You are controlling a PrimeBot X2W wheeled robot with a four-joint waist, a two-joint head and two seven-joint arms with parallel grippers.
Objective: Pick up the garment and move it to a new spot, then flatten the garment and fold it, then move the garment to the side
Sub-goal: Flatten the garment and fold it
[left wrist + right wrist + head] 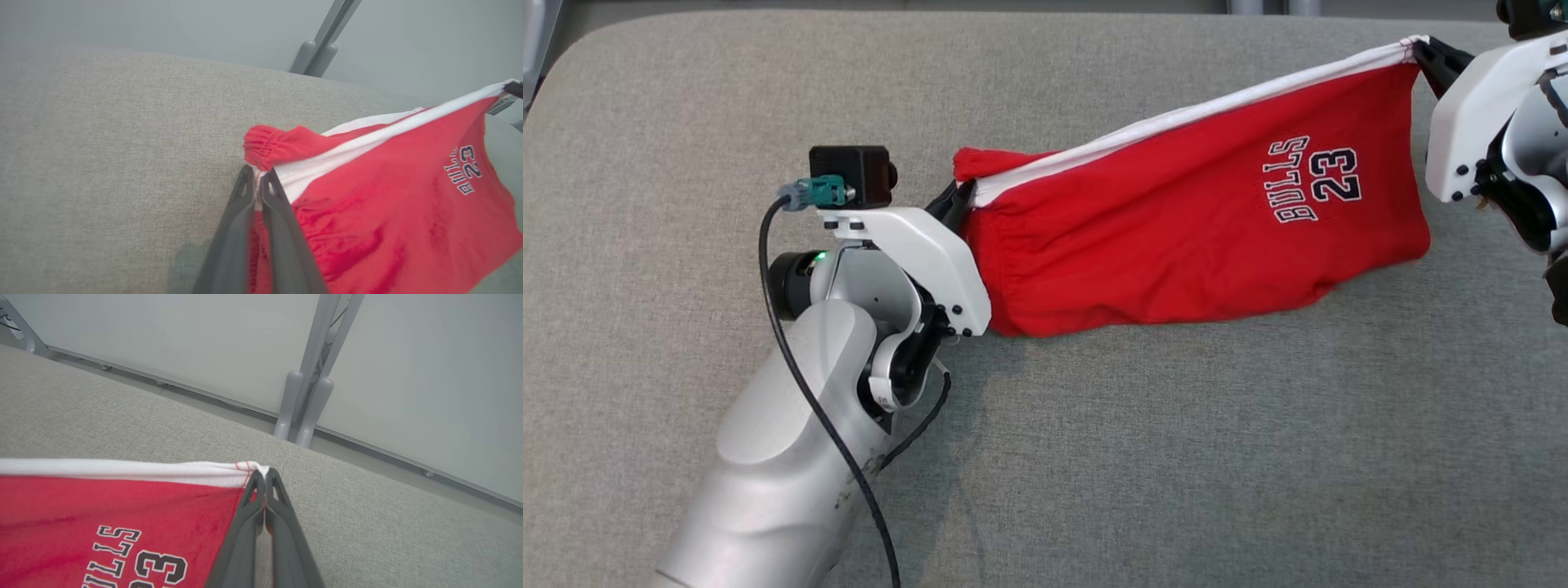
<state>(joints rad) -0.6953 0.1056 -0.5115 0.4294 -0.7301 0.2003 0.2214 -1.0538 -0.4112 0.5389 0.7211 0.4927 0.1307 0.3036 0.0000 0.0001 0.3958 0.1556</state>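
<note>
— While the pale left forearm lay nearest, at the lower edge of the head view, what did the left claw (958, 198) have?

— It was clenched on the gathered elastic waistband of the red knit basketball shorts with a white side stripe (1192, 237). In the left wrist view the two dark fingers (286, 237) pinched cloth between them, and a red puff of waistband poked past the tips.

— And the shorts themselves?

— They were strung between both claws over the grey woven-fabric counter (1094, 457). The white stripe was drawn taut along the top, while the lower red edge sagged and seemed to brush the cover. The navy "BULLS 23" lettering (1315, 180) sat toward the far end.

— The right claw (1421, 53)?

— It was higher and farther off, clamped tight on the hem corner where the white stripe ended. Behind it stood a pale grey wall panel (163, 343) and grey metal posts (288, 404).

— How did you judge it would handle?

— Light and limp, with no stiffness of its own, so anything unsupported would droop and crease. The stitched corners looked like the best holds, since the thick elastic and the seamed hem give a pinch something to bite. Mid-panel cloth is thin, and I'd have expected a claw there to catch one layer only, or lose it.
</note>
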